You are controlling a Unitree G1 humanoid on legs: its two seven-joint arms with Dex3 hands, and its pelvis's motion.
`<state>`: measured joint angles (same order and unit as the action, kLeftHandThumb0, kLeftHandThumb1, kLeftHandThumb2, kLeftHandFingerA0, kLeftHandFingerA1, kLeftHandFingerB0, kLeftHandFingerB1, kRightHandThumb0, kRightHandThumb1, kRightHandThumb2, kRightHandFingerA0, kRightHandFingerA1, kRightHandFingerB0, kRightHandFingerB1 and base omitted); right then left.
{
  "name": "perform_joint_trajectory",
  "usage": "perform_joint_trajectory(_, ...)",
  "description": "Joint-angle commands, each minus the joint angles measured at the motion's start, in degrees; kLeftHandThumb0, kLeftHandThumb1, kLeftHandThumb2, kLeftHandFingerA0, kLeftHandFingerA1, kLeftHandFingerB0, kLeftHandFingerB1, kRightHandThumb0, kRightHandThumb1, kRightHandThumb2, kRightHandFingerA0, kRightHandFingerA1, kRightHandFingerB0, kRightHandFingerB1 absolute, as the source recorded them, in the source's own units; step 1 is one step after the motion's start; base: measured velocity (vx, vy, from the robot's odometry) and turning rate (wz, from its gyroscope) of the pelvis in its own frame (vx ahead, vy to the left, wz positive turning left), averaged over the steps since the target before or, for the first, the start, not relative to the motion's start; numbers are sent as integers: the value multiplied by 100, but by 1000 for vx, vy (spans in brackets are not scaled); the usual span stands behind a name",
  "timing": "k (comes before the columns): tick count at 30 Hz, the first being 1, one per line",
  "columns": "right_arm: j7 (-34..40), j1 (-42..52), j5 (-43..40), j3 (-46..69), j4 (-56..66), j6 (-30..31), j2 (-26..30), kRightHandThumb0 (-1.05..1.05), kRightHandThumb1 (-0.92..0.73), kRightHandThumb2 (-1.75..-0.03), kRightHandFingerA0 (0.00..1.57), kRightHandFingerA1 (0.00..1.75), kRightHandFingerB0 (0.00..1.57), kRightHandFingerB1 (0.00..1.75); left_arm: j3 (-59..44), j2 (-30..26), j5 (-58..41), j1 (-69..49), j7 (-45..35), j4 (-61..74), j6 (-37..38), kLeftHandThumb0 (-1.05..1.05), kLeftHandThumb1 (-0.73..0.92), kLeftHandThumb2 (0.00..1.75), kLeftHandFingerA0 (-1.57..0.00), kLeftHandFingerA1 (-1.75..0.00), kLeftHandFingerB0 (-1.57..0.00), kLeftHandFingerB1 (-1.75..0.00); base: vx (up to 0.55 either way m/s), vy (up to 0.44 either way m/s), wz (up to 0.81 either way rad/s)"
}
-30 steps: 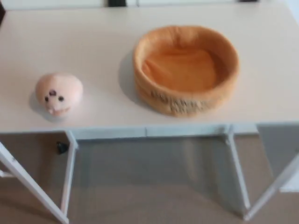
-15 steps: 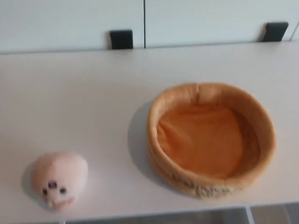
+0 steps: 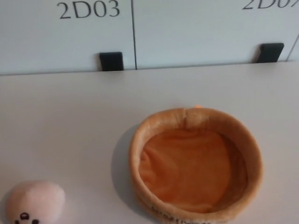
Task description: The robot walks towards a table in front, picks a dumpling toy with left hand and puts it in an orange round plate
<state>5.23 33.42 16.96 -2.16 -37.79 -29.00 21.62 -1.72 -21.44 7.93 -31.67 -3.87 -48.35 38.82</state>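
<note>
A pale pink dumpling toy (image 3: 33, 203) with a small dark-dotted face lies on the white table (image 3: 70, 121) at the bottom left, partly cut by the lower edge of the head view. An orange round plush plate (image 3: 195, 164) with a raised soft rim stands to its right, near the table's front; nothing lies inside it. The two are apart by roughly a plate's half-width. Neither of my hands shows in the picture.
Behind the table runs a white panelled wall (image 3: 187, 28) marked "2D03", with two black brackets (image 3: 111, 61) (image 3: 271, 52) at the table's back edge.
The whole picture has shifted: the camera has come closer and tilted up, so the table's legs and front edge dropped out and the wall came in. Toy and plate have not moved on the table.
</note>
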Motion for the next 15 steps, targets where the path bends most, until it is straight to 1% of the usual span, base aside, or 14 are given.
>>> perform_joint_trajectory(1,131,-73,32,-39,-201,-207,1,2,-57,-56,75,50,37,36,5,-87,17,-60,-56,54,-26,-27,59,58,-48,-35,-39,-36,27,-138,-1)
perform_joint_trajectory(6,117,-113,-18,-44,-324,-288,-16,0,-58,-56,76,49,37,36,44,-140,86,-73,-42,133,-38,-26,60,58,-47,-35,-38,-36,3,-22,0)
perform_joint_trajectory(8,151,-54,18,-41,-147,-195,-15,2,-57,-56,74,49,37,36,71,-153,70,-32,-106,129,-83,-26,60,58,-46,-34,-38,-35,-2,7,-4)
perform_joint_trajectory(9,148,-18,10,-35,-71,-197,-14,2,-57,-57,74,49,37,36,84,-159,68,-14,-120,158,-136,-33,52,69,-40,-41,-37,-43,11,133,-11)
perform_joint_trajectory(10,146,-9,7,-33,-53,-199,-14,2,-57,-57,74,49,37,36,87,-161,68,-11,-122,167,-150,-33,52,69,-40,-41,-37,-43,23,159,-11)
perform_joint_trajectory(11,184,-72,25,-40,-195,-239,-23,0,-58,-57,76,49,37,36,108,-195,80,-53,-158,301,-169,-27,61,58,-45,-34,-37,-35,37,172,39)
perform_joint_trajectory(12,187,-62,15,-37,-204,-268,-31,-5,-60,-57,76,49,37,36,132,-234,131,-68,-147,338,-120,-27,60,58,-45,-35,-36,-34,95,254,-11)
perform_joint_trajectory(15,173,22,3,-33,-160,-302,-46,-2,-59,-57,75,48,37,36,200,-312,233,-111,-111,330,-16,-28,61,58,-43,-34,-35,-34,97,274,-3)
